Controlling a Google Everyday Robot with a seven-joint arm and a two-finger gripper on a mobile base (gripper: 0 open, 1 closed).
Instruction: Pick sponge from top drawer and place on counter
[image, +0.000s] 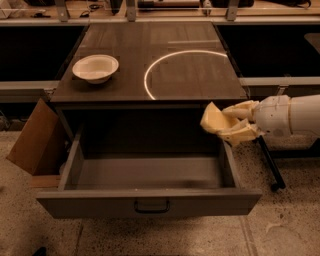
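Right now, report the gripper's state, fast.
Gripper: shut on the sponge, held in the air over the right side of the open top drawer, near the counter's front right corner.

Counter (190, 75): dark wood-grain top, level. One white bowl (95, 68) stands upright on its left front area. A thin white arc (145, 79) is marked right of the bowl, apart from it. Gripper (226, 124) is off the front right corner, clamped on the sponge (212, 120).
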